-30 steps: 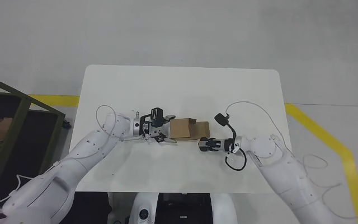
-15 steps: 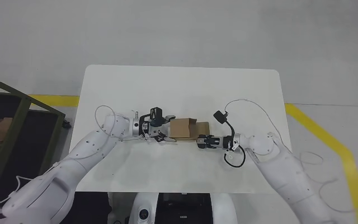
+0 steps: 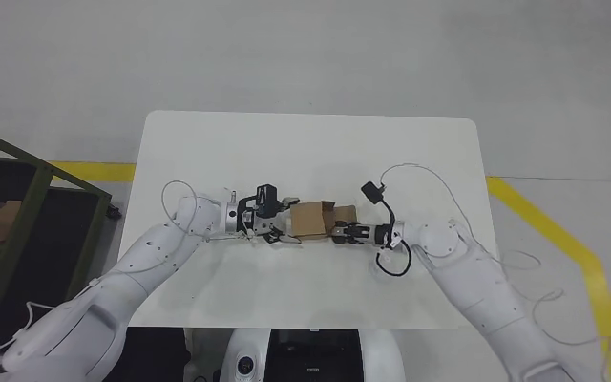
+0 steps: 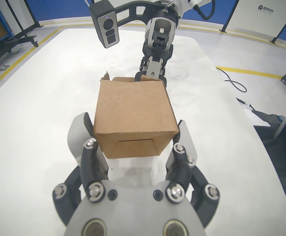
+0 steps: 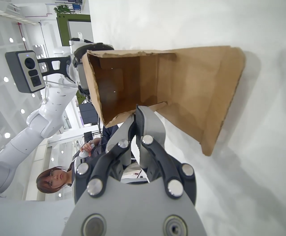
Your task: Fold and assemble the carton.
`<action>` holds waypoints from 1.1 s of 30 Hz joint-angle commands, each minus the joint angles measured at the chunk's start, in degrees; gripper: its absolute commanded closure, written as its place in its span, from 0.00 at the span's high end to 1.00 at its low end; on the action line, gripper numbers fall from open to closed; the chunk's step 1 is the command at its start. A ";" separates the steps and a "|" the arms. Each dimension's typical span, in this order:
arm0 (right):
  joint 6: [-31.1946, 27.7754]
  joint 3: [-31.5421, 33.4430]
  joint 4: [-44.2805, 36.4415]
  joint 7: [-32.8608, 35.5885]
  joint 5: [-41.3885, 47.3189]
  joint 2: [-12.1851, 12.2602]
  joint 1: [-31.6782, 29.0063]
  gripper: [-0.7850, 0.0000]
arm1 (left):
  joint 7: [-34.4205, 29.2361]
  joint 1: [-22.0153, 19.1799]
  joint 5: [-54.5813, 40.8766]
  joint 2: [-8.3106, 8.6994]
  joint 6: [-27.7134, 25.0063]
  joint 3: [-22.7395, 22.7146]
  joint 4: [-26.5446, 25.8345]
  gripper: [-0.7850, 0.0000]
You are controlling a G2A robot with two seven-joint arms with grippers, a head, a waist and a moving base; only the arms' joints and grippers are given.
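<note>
White table (image 3: 191, 153) under brown open-ended carton (image 3: 307, 219)

The white table (image 3: 191, 143) bore the brown carton (image 3: 310, 220), lying on its side between the fingers (image 4: 76, 134) of the left gripper (image 4: 133, 125), seemingly touching both.

White panel (image 4: 260, 20): at the room's edge in the left wrist view. It bears a small dark logo beside one word in capitals, a brand mark, near its upper corner.
Under that word: what seems to be a finer line of print, too small to read.
Carton (image 4: 134, 107): no legible print on its brown faces.
</note>
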 commanded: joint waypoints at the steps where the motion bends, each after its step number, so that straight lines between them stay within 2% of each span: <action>1: -0.64 -0.76 0.92 0.32 0.06 -0.36 1.08 0.00 | 0.03 0.04 0.15 0.01 -0.21 -0.05 -0.11 0.86; 9: -3.51 -4.36 4.60 1.93 0.44 -2.02 4.69 0.00 | -0.29 0.02 0.37 -0.10 -0.55 -0.19 -0.23 0.88; 18: -5.56 -2.30 7.06 0.63 1.84 -1.76 4.23 0.00 | -0.30 -0.12 0.44 -0.31 -0.81 -0.27 0.25 0.88; 33: -2.33 -2.74 6.46 -0.81 3.92 -2.56 4.21 0.00 | -0.46 0.12 0.61 -0.50 0.03 -0.70 0.38 0.85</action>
